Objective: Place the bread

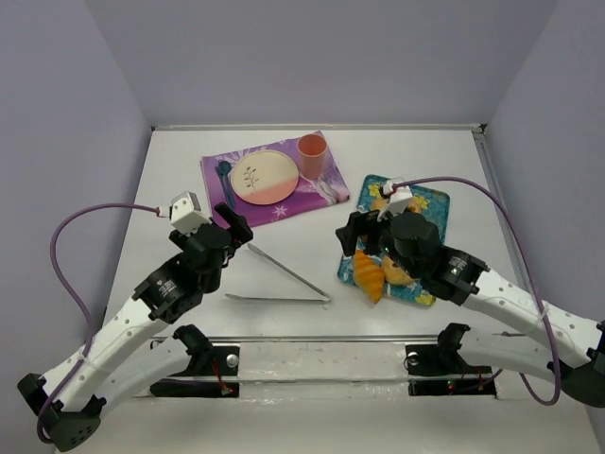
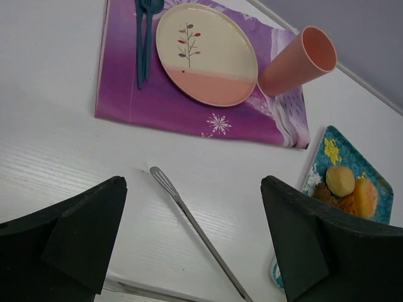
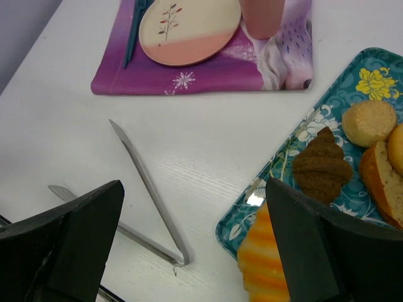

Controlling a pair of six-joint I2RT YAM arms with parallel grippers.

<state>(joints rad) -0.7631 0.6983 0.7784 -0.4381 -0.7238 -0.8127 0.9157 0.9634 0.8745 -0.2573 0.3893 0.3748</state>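
The bread, a golden orange-yellow croissant (image 1: pixel 370 275), lies at the near left corner of the teal patterned tray (image 1: pixel 435 200). In the right wrist view the croissant (image 3: pixel 264 264) sits beside my right finger, partly hidden by it. My right gripper (image 1: pixel 352 235) (image 3: pixel 195 185) is open and empty, above the tray's left edge and the table beside it. My left gripper (image 1: pixel 233 222) (image 2: pixel 192 182) is open and empty, above the metal tongs (image 1: pixel 288 276). A cream and pink plate (image 1: pixel 264 176) lies on a purple mat (image 1: pixel 284 208).
A pink cup (image 1: pixel 313 153) stands on the mat right of the plate, and a blue fork (image 2: pixel 143 38) lies left of it. The tray (image 3: pixel 302 135) also holds a brown pastry (image 3: pixel 321 167), a round tan bun (image 3: pixel 368 121) and other rolls.
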